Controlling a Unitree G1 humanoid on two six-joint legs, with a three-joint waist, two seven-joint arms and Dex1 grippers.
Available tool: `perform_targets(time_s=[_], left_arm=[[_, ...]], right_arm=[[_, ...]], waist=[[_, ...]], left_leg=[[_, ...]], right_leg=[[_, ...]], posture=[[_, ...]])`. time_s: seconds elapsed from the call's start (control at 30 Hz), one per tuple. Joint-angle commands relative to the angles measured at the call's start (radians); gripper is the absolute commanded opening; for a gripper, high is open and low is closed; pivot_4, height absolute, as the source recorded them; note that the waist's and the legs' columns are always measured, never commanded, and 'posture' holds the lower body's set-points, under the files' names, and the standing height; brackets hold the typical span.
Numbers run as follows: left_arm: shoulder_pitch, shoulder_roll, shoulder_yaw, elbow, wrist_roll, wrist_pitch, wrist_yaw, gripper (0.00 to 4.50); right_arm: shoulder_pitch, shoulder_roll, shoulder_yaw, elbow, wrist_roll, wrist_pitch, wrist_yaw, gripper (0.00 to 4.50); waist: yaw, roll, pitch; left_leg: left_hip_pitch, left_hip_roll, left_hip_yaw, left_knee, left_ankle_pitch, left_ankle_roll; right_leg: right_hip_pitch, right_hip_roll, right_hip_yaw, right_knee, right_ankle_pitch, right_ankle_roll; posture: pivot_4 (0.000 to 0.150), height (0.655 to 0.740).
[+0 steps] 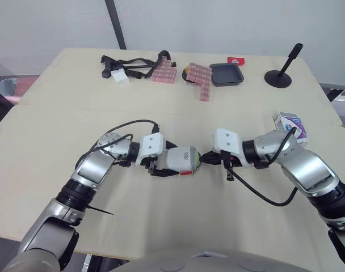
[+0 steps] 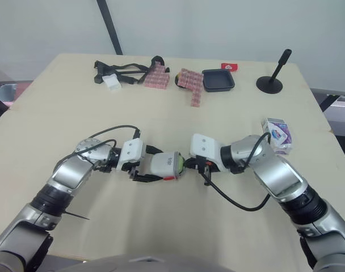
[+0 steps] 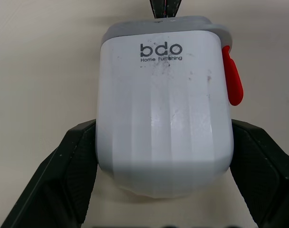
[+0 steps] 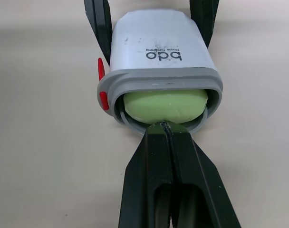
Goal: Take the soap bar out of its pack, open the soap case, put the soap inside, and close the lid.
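Risks jamming the soap (image 4: pixel 164 104) against the rim of the soap case (image 4: pixel 161 47), or skidding the case back through the left gripper (image 3: pixel 164 161), clamped on its sides (smooth plastic). Sits partway inside the case mouth, long axis along the case's, pointing at the right gripper (image 4: pixel 166 135), pinched closed against the exposed end.

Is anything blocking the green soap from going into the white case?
Nothing visible. The soap sits in the open mouth of the case, the right claw shut against it, while the left claw grips the case's sides.
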Motion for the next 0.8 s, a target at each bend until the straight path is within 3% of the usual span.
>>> perform_targets(time_s=[0.03, 0.33, 0.63, 0.73, 0.8], left_arm=[[-0.005, 0.014, 0.029, -0.044, -0.028, -0.009, -0.001, 3.47], [0.018, 0.029, 0.042, -0.020, -0.005, -0.095, 0.040, 3.47], [0.029, -0.004, 0.067, 0.019, -0.006, -0.255, 0.113, 3.47], [0.025, -0.019, 0.060, 0.012, 0.007, -0.276, 0.133, 3.47], [0.022, -0.028, 0.055, 0.011, 0.016, -0.284, 0.143, 3.47]], right_arm=[[0.037, -0.083, -0.108, -0.033, 0.057, 0.018, 0.037, 0.03], [0.233, -0.105, -0.337, -0.052, 0.245, 0.123, 0.001, 0.03], [0.311, 0.023, -0.477, -0.004, 0.459, 0.303, -0.128, 0.03], [0.290, 0.059, -0.541, -0.023, 0.627, 0.508, -0.204, 0.78], [0.280, 0.072, -0.570, -0.030, 0.703, 0.600, -0.254, 1.53]], waist=[[0.004, 0.000, 0.000], [0.000, 0.000, 0.000], [0.000, 0.000, 0.000], [0.000, 0.000, 0.000], [0.001, 0.000, 0.000]], left_leg=[[0.000, 0.000, 0.000, 0.000, 0.000, 0.000], [0.000, 0.000, 0.000, 0.000, 0.000, 0.000], [0.000, 0.001, 0.000, 0.000, 0.000, 0.001], [0.000, 0.000, 0.000, 0.000, 0.000, 0.001], [0.000, 0.000, 0.000, 0.000, 0.000, 0.001]], right_leg=[[0.000, 0.000, 0.000, 0.000, 0.000, 0.000], [0.000, 0.000, 0.000, -0.002, 0.000, 0.000], [0.001, 0.000, 0.000, -0.001, 0.000, 0.000], [0.001, 0.000, 0.000, -0.001, 0.000, 0.000], [0.001, 0.000, 0.000, -0.002, 0.000, 0.000]], posture=[[0.150, 0.7400], [0.150, 0.7400], [0.150, 0.7400], [0.150, 0.7400], [0.150, 0.7400]])
